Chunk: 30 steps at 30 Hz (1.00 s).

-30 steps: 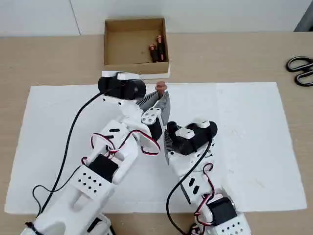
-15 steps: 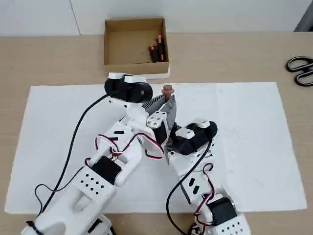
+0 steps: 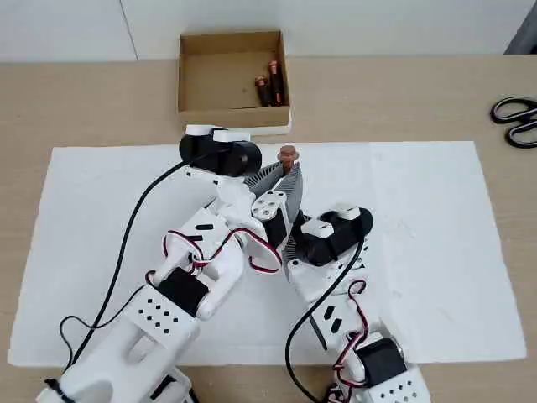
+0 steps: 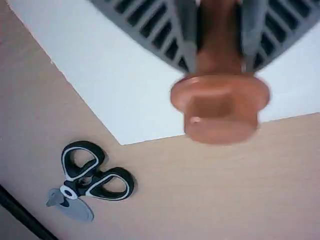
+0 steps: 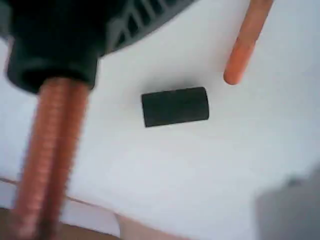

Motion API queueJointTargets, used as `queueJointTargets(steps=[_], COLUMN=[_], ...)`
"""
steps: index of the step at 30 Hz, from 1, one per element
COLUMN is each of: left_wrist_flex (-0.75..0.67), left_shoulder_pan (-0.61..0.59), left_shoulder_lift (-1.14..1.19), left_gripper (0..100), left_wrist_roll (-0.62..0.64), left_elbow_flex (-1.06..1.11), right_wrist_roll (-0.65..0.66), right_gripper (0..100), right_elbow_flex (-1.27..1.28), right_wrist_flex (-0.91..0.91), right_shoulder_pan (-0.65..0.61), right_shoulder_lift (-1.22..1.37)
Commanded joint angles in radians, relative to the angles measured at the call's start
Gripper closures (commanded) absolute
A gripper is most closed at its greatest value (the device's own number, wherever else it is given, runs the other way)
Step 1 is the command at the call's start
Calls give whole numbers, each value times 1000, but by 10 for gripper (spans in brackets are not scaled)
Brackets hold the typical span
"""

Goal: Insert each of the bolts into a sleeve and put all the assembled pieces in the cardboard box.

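The wooden tabletop [image 3: 101,101] carries the cardboard box [image 3: 231,117], far and slightly left of my left pincer [image 3: 285,168]. That pincer is pinching a bolt [image 3: 288,154] whose long axis runs near-to-far, head just short of the box. My left arm looks nearer.

The left arm [image 3: 193,269] and right arm [image 3: 336,252] converge near frame centre, blocking it. The left end effector [image 3: 287,168], clamping a bolt [image 3: 288,154], stands just before the cardboard box [image 3: 231,117] at upper centre. Box floor: bare at left, assembled pieces [image 3: 268,84] at right. Scissors [image 3: 516,120] occupy the bench [image 3: 403,92] at the right edge.
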Motion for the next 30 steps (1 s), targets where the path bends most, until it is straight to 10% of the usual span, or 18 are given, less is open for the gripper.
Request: queueJointTargets(steps=[1,30], left_wrist_flex=[-78,-94], left_shoulder_pan=[0,3], left_shoulder_lift=[-20,-20], left_gripper=[994,994], left_wrist_roll=[-2,-2], left_elbow_flex=[-10,48], right_wrist_roll=[-12,-12], right_gripper=[995,995], right_elbow_flex=[-18,-20], right_wrist_flex=[-1,-1], right_shoulder_pan=[-1,-1], right_shoulder_lift=[-18,-18])
